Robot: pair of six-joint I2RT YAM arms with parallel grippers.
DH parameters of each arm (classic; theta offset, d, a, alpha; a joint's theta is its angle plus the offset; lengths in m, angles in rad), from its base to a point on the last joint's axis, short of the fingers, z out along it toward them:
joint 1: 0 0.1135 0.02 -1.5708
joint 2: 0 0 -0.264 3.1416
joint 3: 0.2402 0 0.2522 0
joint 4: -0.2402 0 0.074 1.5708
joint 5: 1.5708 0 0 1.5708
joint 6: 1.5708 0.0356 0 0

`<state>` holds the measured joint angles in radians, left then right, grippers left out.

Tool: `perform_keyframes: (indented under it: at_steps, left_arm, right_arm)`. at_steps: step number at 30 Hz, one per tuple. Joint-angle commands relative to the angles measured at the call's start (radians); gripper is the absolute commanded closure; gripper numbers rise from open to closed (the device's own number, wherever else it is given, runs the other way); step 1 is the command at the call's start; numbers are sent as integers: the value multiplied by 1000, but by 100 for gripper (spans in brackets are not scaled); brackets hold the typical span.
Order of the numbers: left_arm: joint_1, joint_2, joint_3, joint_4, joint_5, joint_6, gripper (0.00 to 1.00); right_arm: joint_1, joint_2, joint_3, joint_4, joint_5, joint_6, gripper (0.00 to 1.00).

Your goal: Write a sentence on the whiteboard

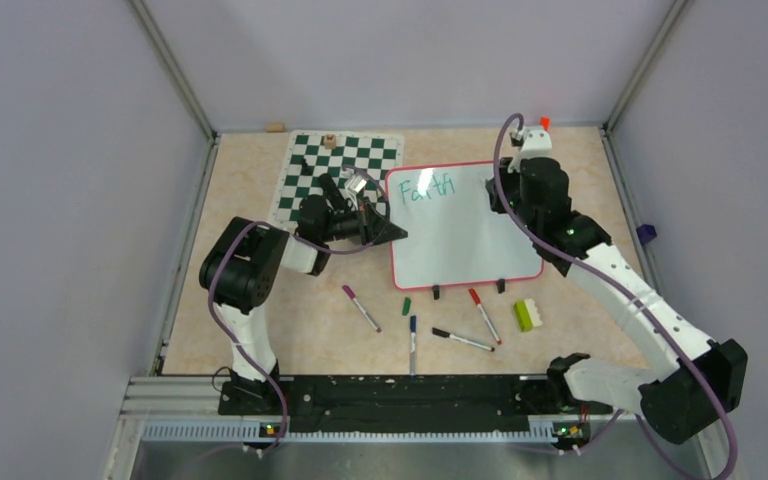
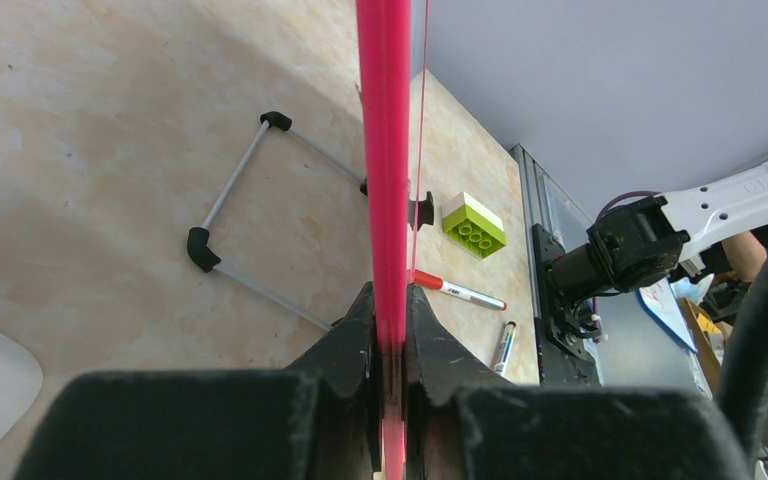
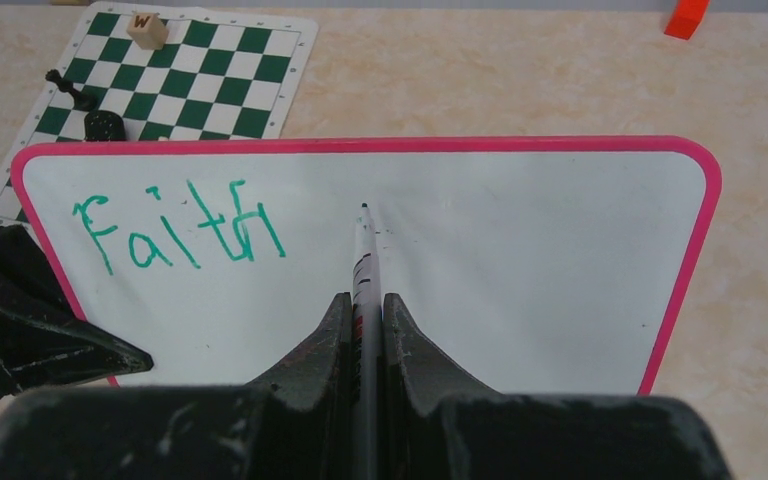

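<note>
The right gripper (image 3: 365, 300) is clamping a marker (image 3: 364, 245), tip pointing at the whiteboard (image 3: 540, 280) just right of the writing. The left gripper (image 2: 390, 305) is pinching its pink frame (image 2: 384, 140). The sentence (image 3: 180, 228) is showing only "Faith" in teal; the rest is outstanding. The board is sitting mid-table beside the chess mat (image 3: 210, 70).

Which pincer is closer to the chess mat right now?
Left. The left pincer grips the whiteboard's edge right beside the chess mat; the right pincer holds a marker over the board, farther away.
</note>
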<state>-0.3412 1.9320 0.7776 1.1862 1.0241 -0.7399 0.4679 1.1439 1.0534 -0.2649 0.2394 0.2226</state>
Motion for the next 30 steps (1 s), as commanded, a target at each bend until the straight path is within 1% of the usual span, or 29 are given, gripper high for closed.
perform_keyframes:
  at_steps: [1,8,16,30]
  left_arm:
    - [18,16,11,-34,-18,16,100]
    - [18,16,15,-52,-21,22,100]
    - [18,10,12,-60,-22,28,100]
    - [18,0,9,-69,-27,33,100]
  right_arm:
    - [-11,9,11,66,22,17,100]
    - [-11,41,19,86,3,20,100]
    - [-11,69,22,79,33,23,100]
    - [-11,32,22,41,23,22,100]
